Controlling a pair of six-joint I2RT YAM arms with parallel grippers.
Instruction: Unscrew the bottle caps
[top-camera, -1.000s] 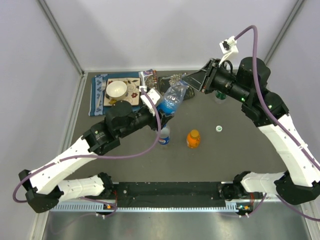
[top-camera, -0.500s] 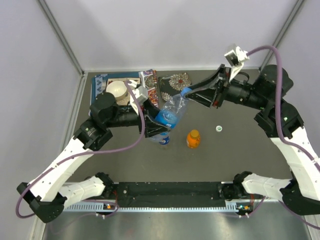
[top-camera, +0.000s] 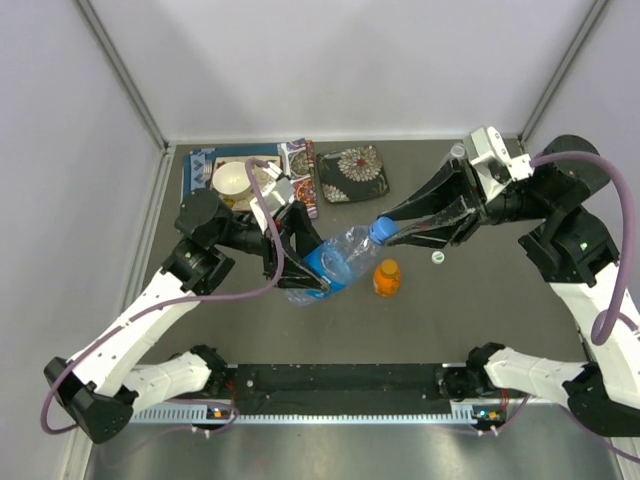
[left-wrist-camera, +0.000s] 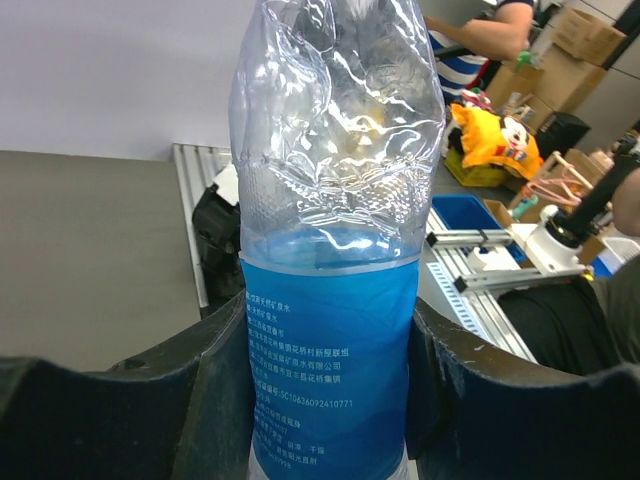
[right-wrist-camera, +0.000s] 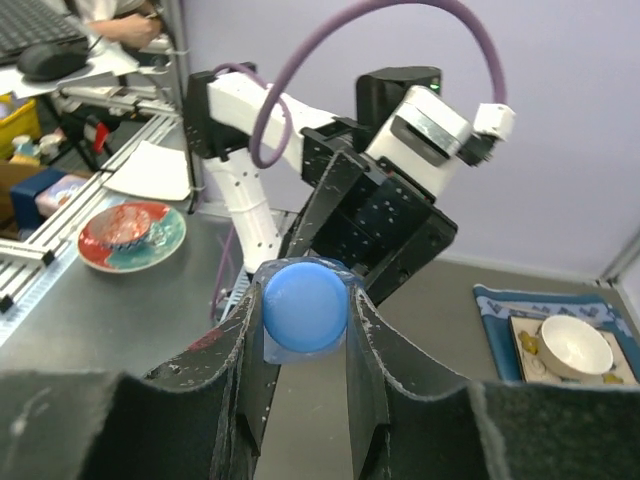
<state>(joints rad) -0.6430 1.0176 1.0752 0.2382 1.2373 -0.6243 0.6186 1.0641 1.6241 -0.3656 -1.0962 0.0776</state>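
My left gripper (top-camera: 312, 268) is shut on the blue-labelled bottle (top-camera: 335, 255) and holds it above the table, tilted with its neck to the right. In the left wrist view the bottle (left-wrist-camera: 330, 300) fills the space between the left gripper's (left-wrist-camera: 325, 400) two jaws, its crumpled clear upper part above. My right gripper (top-camera: 392, 232) is shut on the bottle's blue cap (top-camera: 380, 229). In the right wrist view the cap (right-wrist-camera: 303, 303) sits between the right gripper's (right-wrist-camera: 303, 325) pads. The short orange bottle (top-camera: 387, 277) stands just below the cap. The other bottles are hidden.
A loose small cap (top-camera: 437, 257) lies on the table right of the orange bottle. A white bowl (top-camera: 232, 178) on a patterned mat and a dark patterned dish (top-camera: 350, 162) sit at the back. Grey walls enclose the table.
My left arm has raised the bottle and tilted it toward the right. My right gripper has moved up and toward the front and closed on the blue cap.
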